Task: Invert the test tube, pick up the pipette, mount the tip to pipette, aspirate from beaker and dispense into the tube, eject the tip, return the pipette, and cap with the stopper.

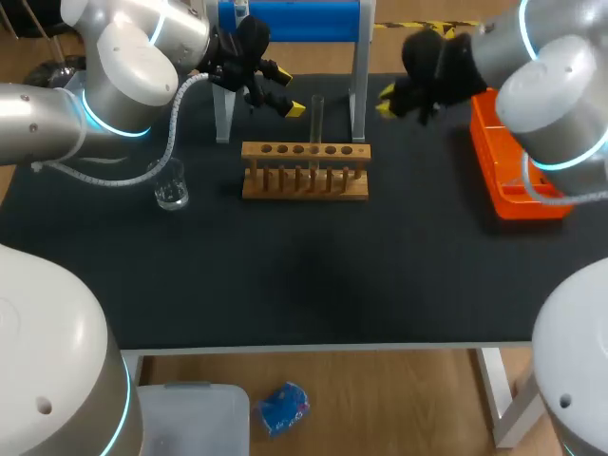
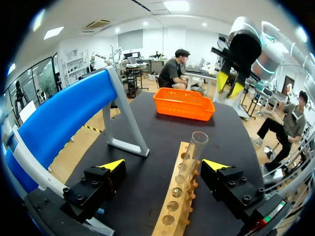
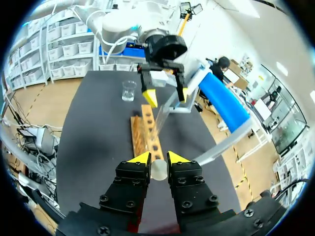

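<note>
A clear test tube (image 1: 317, 119) stands upright, mouth up, in the wooden rack (image 1: 304, 180). My left gripper (image 1: 290, 90) hangs open at the height of the tube's top. In the left wrist view the tube (image 2: 194, 152) rises between and just ahead of the left gripper's (image 2: 165, 164) wide-apart fingers, touching neither. My right gripper (image 1: 384, 102) hovers to the right of the rack, apart from the tube. In its own view the right gripper (image 3: 158, 158) has its fingers close together, shut on a small pale round stopper (image 3: 158, 170). The tube (image 3: 162, 120) and left gripper (image 3: 166, 96) lie ahead of it.
A glass beaker (image 1: 171, 193) holding liquid sits left of the rack. The blue stand (image 1: 290, 19) on grey legs rises behind the rack. An orange basket (image 1: 513, 180) lies at the table's right edge.
</note>
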